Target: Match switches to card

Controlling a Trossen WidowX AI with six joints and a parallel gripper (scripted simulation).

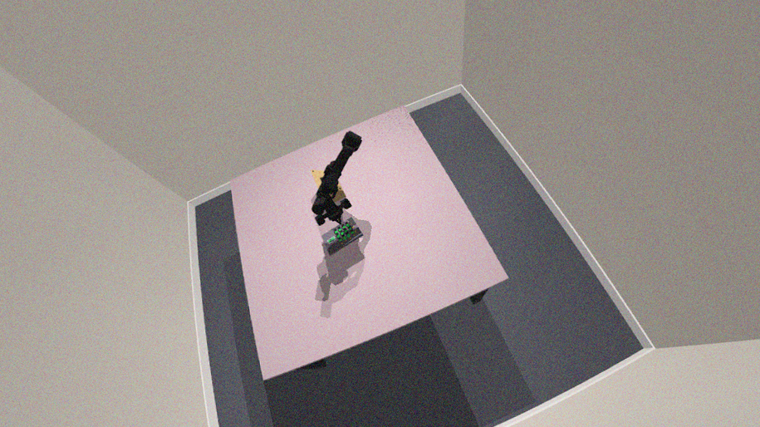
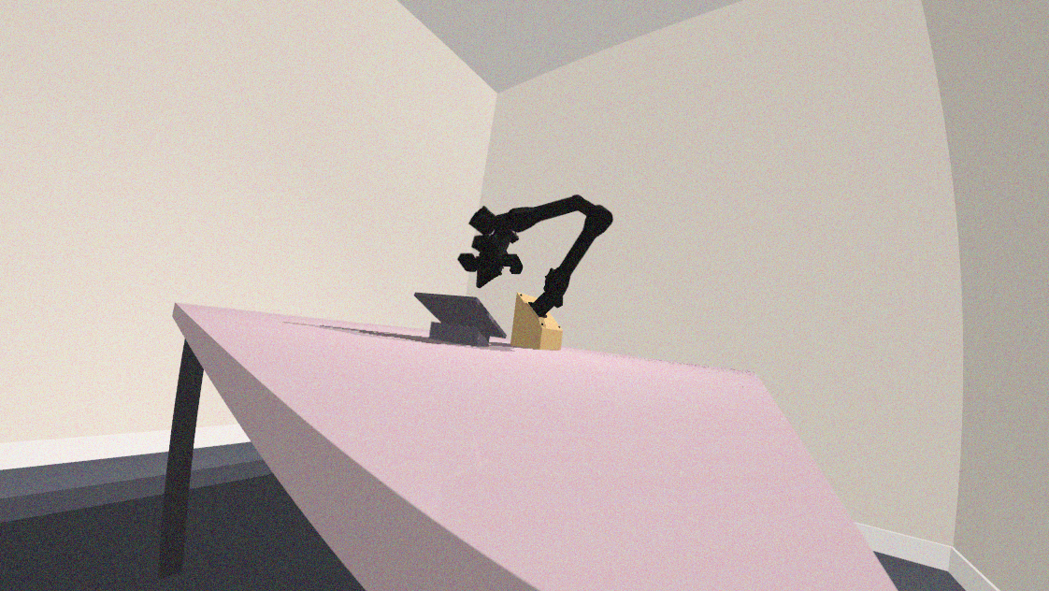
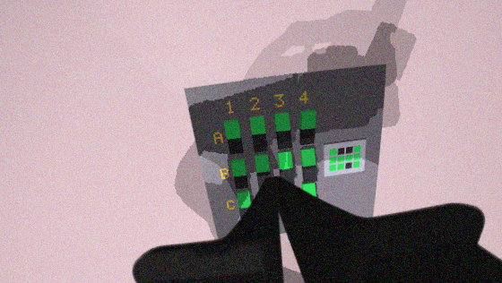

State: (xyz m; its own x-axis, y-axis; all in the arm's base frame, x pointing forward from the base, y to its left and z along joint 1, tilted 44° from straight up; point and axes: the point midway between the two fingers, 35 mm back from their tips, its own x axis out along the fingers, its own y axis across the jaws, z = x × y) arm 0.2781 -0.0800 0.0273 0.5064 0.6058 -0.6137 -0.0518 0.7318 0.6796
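Observation:
The dark grey switch panel (image 1: 345, 244) (image 2: 454, 308) (image 3: 342, 197) stands tilted on a base. In the wrist view, visible row A and B switches, such as A1 (image 3: 232, 130), A2 (image 3: 258, 125), A3 (image 3: 282, 122) and B4 (image 3: 307, 158), show green far halves and dark near halves; which half is raised I cannot tell. C1 (image 3: 244, 200) and C4 (image 3: 309, 190) show green. The card (image 3: 345, 158) reads green, dark, dark, green in its far row; all green in the middle; green, green, dark, green nearest. My gripper (image 1: 339, 223) (image 2: 480, 284) (image 3: 272, 184) is shut, empty, above the panel, hiding C2 and C3.
The pink table (image 1: 403, 261) (image 2: 587, 440) (image 3: 90, 134) carries the panel and a yellow wedge-shaped block (image 1: 317, 174) (image 2: 528, 330) at the arm's base. Arm shadows fall over the panel's far part and the table beyond.

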